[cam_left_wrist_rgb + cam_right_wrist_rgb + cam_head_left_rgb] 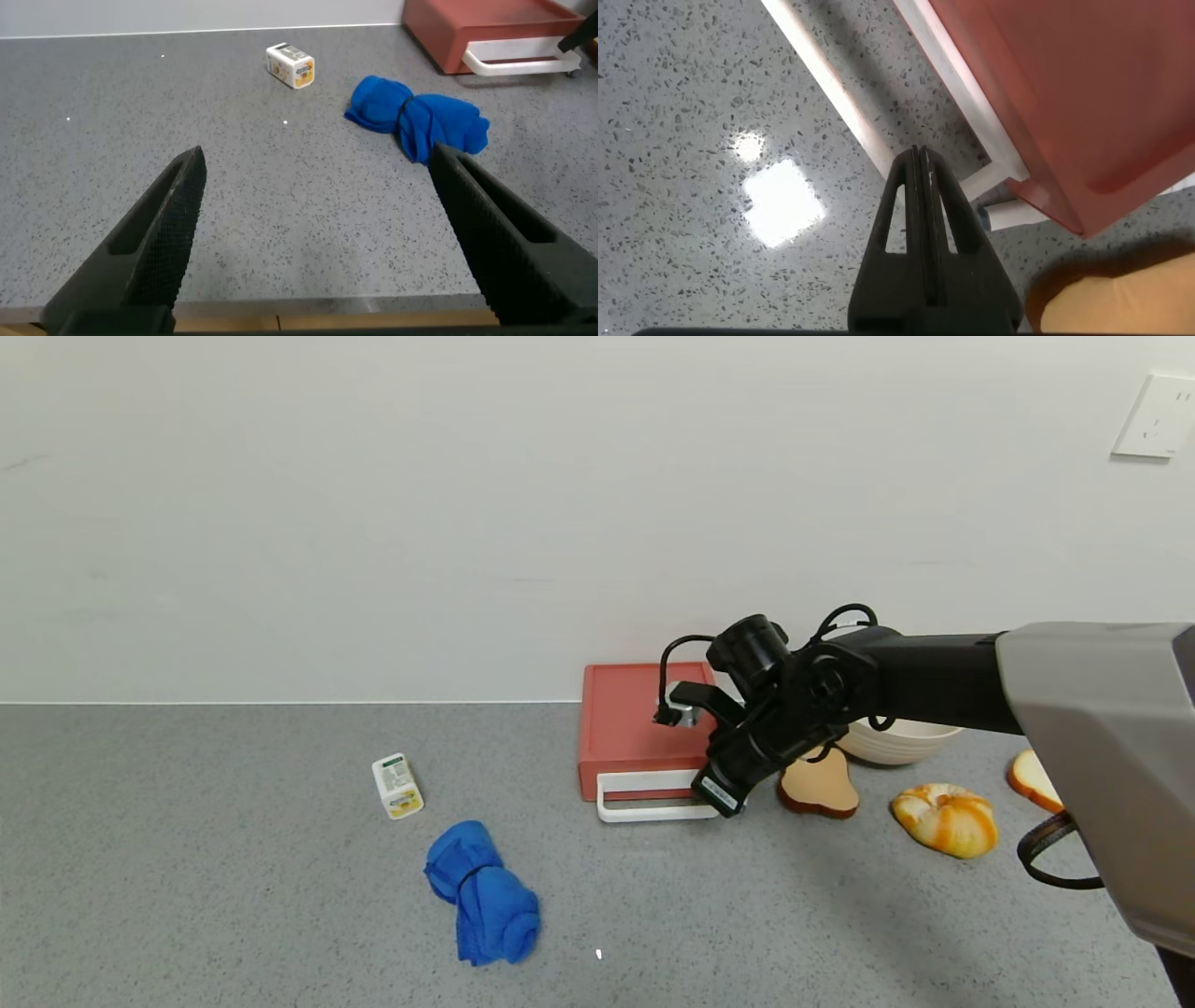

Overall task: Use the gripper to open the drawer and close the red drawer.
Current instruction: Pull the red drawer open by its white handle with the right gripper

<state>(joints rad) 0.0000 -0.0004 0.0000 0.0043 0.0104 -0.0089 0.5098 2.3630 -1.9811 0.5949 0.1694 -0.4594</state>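
On the grey counter (233,859) I find the drawer (627,723) against the back wall, at about 5 o'clock from the head camera's centre, its front apparently shut flush.

Its white loop handle (644,799) runs along that front, long axis from 9 to 3 o'clock.

My right gripper (721,795) sits at the handle's 3 o'clock end, tips down. The right wrist view shows its fingers (916,201) pressed flat together, holding nothing, over the gap just inside the bar and not hooked behind it. I judge the coming pull depends on getting a finger inside the loop, then drawing toward 6 o'clock.

The left gripper (313,215) is spread wide over bare counter, far off toward 9 o'clock; the right arm is plainly nearer.
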